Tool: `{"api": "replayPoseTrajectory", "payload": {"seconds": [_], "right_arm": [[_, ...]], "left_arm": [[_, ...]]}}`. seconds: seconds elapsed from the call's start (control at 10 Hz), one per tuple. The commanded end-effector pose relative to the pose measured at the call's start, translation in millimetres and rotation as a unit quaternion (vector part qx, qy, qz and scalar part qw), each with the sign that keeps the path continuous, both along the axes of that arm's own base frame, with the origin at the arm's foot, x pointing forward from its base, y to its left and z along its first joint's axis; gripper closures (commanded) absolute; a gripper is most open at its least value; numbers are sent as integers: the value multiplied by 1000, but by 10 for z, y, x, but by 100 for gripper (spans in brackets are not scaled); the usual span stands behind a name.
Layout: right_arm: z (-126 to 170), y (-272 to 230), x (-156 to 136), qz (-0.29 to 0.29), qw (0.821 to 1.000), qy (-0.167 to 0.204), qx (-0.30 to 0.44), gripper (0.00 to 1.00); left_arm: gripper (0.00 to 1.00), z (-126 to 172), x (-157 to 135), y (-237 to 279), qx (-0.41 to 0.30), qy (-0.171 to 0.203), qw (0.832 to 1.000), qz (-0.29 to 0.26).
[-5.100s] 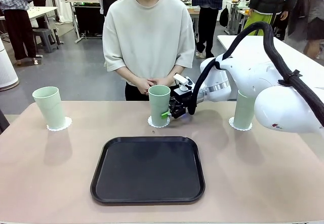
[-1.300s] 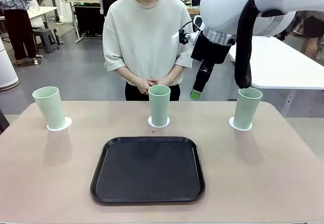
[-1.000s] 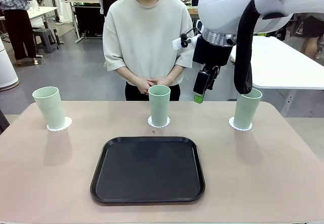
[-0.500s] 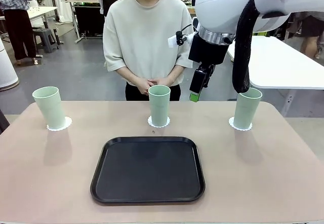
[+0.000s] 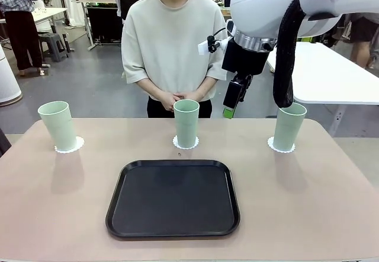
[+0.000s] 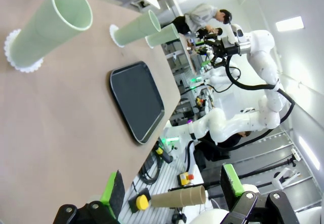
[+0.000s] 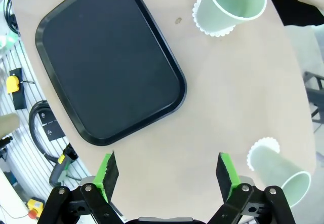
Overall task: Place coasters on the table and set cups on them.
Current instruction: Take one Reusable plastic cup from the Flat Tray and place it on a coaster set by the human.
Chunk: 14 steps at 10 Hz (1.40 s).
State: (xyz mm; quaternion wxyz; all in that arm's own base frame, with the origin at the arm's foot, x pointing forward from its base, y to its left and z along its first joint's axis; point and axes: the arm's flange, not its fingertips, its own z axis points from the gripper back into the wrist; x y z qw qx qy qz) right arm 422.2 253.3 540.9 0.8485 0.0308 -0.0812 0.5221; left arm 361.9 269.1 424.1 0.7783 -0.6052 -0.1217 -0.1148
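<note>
Now the right gripper (image 5: pixel 228 109) hangs high above the table (image 5: pixel 308 203), pointing down, fingers wide apart and empty. Left gripper (image 6: pixel 172 193) also stands wide. Three cups (image 5: pixel 186 123) each stand on coasters (image 5: pixel 185 143) behind the tray (image 5: pixel 173 198).

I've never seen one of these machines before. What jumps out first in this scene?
A big white robot arm hangs over the right far side of the table, its right gripper open and empty in the air. Below it, three mint-green cups stand in a row along the far edge of the beige table, each on a white scalloped coaster. An empty black tray lies in the middle, and a person stands behind, hands clasped.
</note>
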Motion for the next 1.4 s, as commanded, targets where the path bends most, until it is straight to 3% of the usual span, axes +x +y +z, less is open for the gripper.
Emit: {"api": "replayPoseTrajectory", "payload": {"seconds": [0.0,0.1,0.3,0.4,0.5,0.7,1.0,1.3], "right_arm": [[-18,-13,-6,9,1000,-1,9,0],[0,0,0,0,1000,0,0,0],[-21,-773,-92,-158,980,41,118,0],[-37,-1084,-202,-198,968,62,139,0],[-141,-1306,-253,-227,959,53,162,0],[-394,-1918,-421,-230,922,75,303,0],[-627,-2530,-557,-225,865,67,443,0],[-655,-2639,-548,-204,860,68,462,0]], "left_arm": [[0,33,10,-9,-2,3,1000,12],[0,33,10,-9,-2,3,1000,12],[0,33,10,-9,-2,3,1000,12],[0,33,10,-9,-2,3,1000,12],[0,33,10,-9,-2,3,1000,12],[0,33,10,-9,-2,3,1000,12],[0,33,10,-9,-2,3,1000,12],[0,33,10,-9,-2,3,1000,12]]}}
